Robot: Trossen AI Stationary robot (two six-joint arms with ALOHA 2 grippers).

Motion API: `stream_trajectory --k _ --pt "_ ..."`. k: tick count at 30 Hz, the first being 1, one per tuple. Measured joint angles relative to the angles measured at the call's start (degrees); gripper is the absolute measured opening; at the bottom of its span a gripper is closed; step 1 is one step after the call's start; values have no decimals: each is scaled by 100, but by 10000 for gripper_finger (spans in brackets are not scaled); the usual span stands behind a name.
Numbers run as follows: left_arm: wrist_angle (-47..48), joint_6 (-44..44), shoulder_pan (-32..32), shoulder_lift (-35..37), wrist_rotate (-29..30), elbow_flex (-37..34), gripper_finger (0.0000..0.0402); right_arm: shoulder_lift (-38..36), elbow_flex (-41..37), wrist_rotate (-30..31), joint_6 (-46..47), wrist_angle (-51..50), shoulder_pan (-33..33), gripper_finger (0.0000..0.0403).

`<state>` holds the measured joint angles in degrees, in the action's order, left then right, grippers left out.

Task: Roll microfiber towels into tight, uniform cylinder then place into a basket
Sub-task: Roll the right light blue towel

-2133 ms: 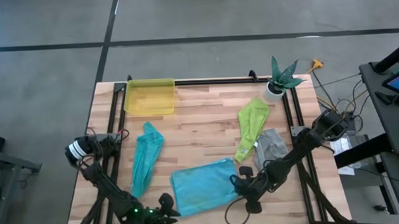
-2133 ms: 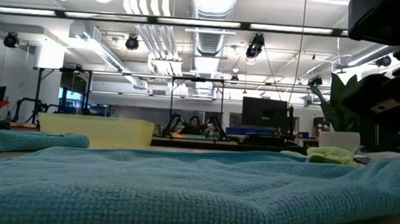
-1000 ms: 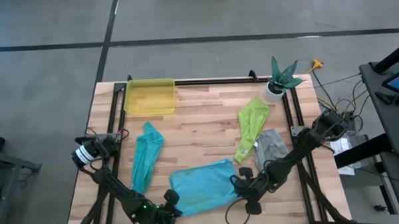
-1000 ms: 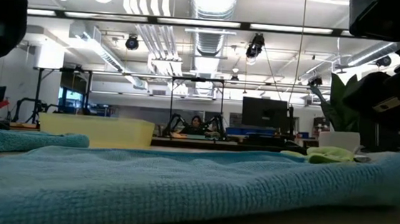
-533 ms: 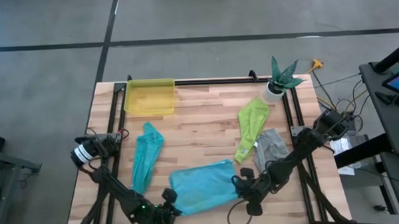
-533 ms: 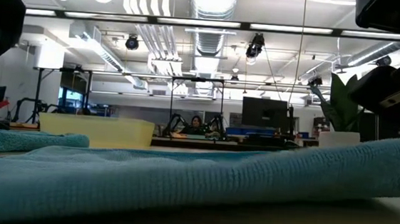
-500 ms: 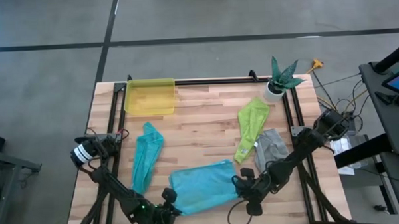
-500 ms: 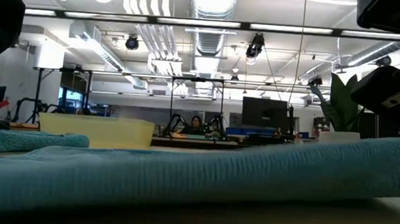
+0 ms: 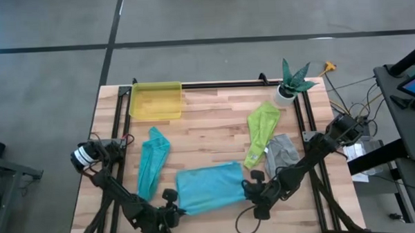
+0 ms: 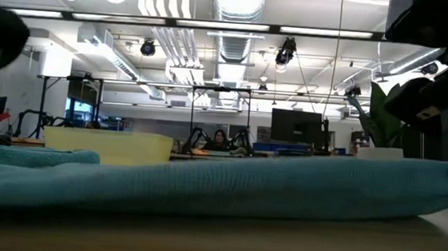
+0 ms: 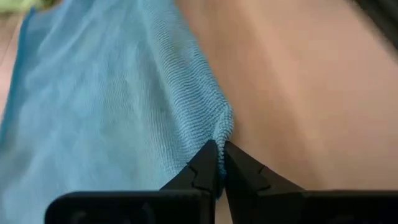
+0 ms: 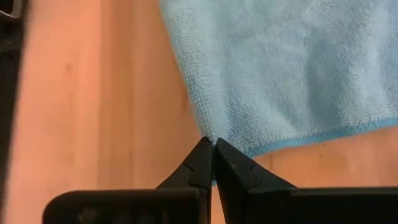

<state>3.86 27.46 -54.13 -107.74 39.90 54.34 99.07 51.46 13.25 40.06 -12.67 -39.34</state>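
Left gripper (image 11: 218, 163) pinched tight on near-left corner of light blue towel (image 9: 208, 188). Right gripper (image 12: 212, 163) clamped on near-right corner. Towel spread flat at near edge of worktop (image 9: 214, 120), between both arms. Basket (image 9: 155, 102) far-left, well apart. Risk: thin corner grips slipping under uneven pull, giving skewed, loose roll.

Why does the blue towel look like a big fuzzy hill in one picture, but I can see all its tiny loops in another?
In the low view the light blue towel lies right by the lens, so it looms large and soft, and ceiling lights glare above. In the left wrist view its weave shows crisp near the left end effector, while the table beyond blurs. The high view is evenly lit.
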Motion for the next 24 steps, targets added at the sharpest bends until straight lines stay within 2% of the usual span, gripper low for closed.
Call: stream_trajectory --k 7,10,14,19,21,24 --pt "-129 473 16 2 138 -261 5 35 -116 52 299 20 1 9" --pt "-264 378 12 20 115 -261 5 37 -133 -167 484 107 -46 9" --pt "-416 354 5 125 83 -262 5 39 -140 -581 645 632 -202 9" --pt "-636 343 -6 390 50 -335 5 39 -142 -731 409 1552 -444 9" --pt "-706 375 -9 497 42 -399 5 41 -142 -564 404 1811 -504 9" --pt "-1227 497 -9 601 31 -564 5 41 -147 124 494 2079 -606 9"
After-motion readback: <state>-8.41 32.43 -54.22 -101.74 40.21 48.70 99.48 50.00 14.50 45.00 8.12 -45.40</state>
